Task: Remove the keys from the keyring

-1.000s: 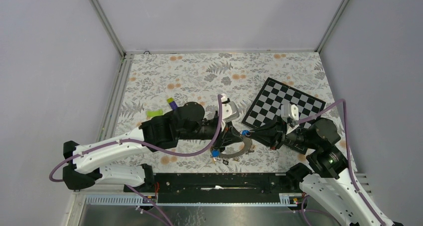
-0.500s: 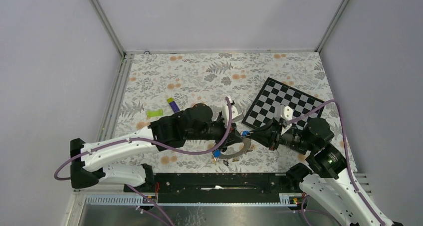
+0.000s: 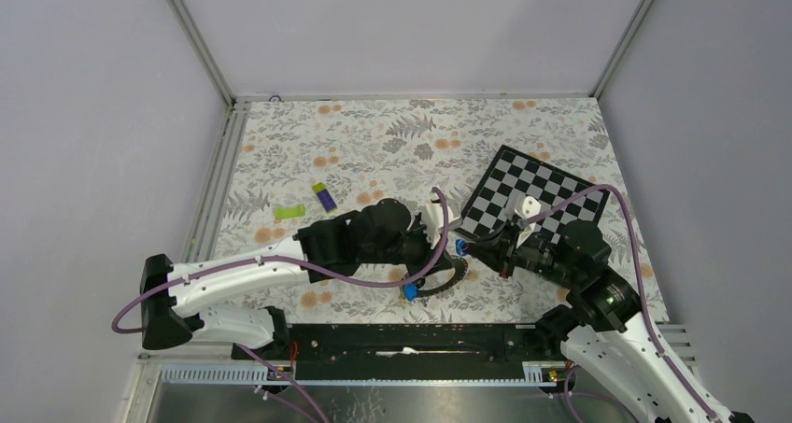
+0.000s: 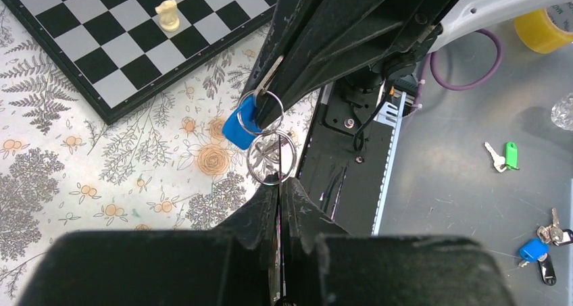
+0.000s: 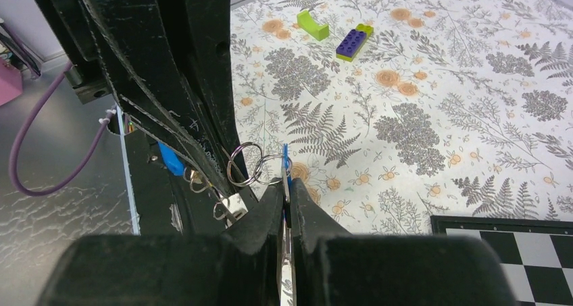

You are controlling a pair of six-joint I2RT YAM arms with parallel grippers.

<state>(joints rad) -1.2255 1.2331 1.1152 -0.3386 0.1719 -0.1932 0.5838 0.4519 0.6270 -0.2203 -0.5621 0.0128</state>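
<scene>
Over the table (image 3: pixel 374 133), our left gripper (image 4: pixel 278 188) is clamped tight on what looks like the keyring (image 3: pixel 456 275), lifted near the front edge. Our right gripper (image 5: pixel 285 191) is pinched shut on the blue key (image 4: pixel 238 127). We should steady the keyring and work the key round its wire loop (image 4: pixel 270 159), not tug.

Your small silver metal rings (image 4: pixel 270 159) gleam, and the blue plastic key head (image 4: pixel 236 127) is smooth. Black fingers (image 4: pixel 317 42) look matt, scuffed
</scene>
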